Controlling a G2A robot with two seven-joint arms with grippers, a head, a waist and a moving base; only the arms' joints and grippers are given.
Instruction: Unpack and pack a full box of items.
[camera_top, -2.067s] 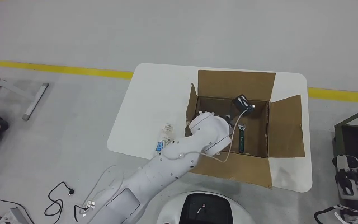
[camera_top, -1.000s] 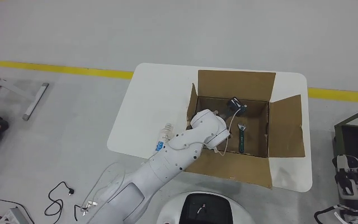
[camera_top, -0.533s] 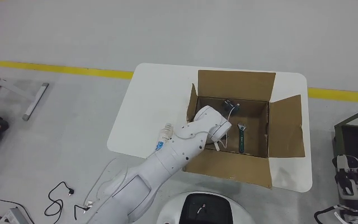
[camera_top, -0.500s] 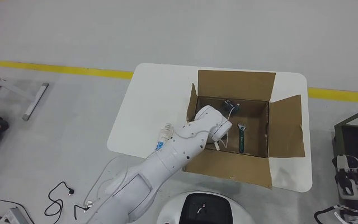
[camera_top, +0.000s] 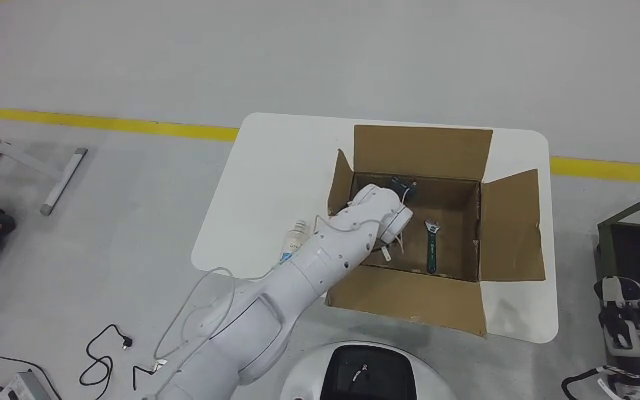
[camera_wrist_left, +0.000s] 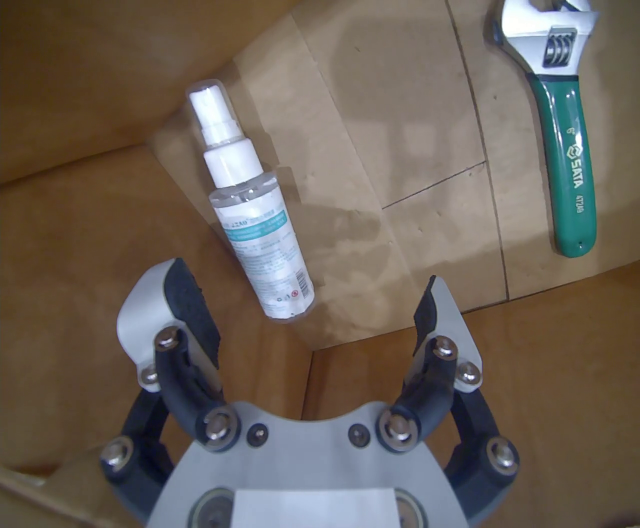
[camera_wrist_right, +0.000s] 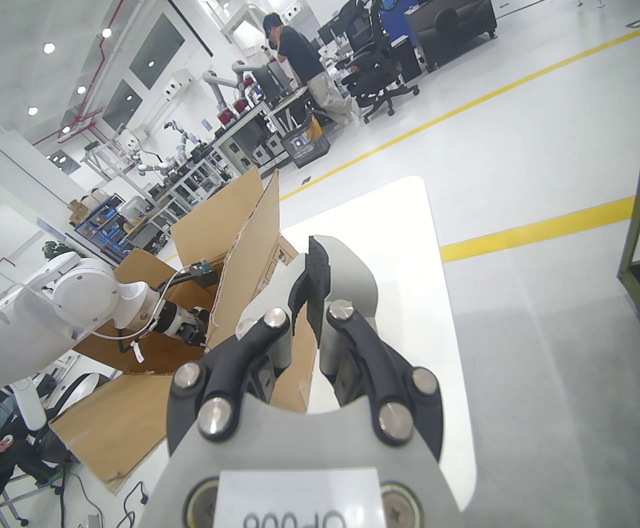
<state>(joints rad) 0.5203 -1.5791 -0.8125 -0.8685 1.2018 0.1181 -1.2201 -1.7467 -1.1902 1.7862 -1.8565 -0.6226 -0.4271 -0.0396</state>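
Observation:
An open cardboard box (camera_top: 515, 240) stands on the white table (camera_top: 265, 190). On its floor lie a clear spray bottle (camera_wrist_left: 252, 210) with a white cap and a green-handled wrench (camera_wrist_left: 562, 115) (camera_top: 431, 247). My left gripper (camera_wrist_left: 312, 305) hangs open inside the box, above the bottle's base, with nothing between its fingers. The left arm (camera_top: 365, 225) reaches over the box's near-left wall. My right gripper (camera_wrist_right: 312, 280) is shut and empty, off beside the table's right end.
A second small bottle (camera_top: 292, 245) lies on the table outside the box, by the left arm. The box flaps (camera_top: 430, 150) stand spread out on all sides. Box walls (camera_wrist_left: 75, 260) close in around the left gripper.
The left arm's wrist has edged from the box's left-middle toward its back-left corner, over the spray bottle. The wrench has stayed put.

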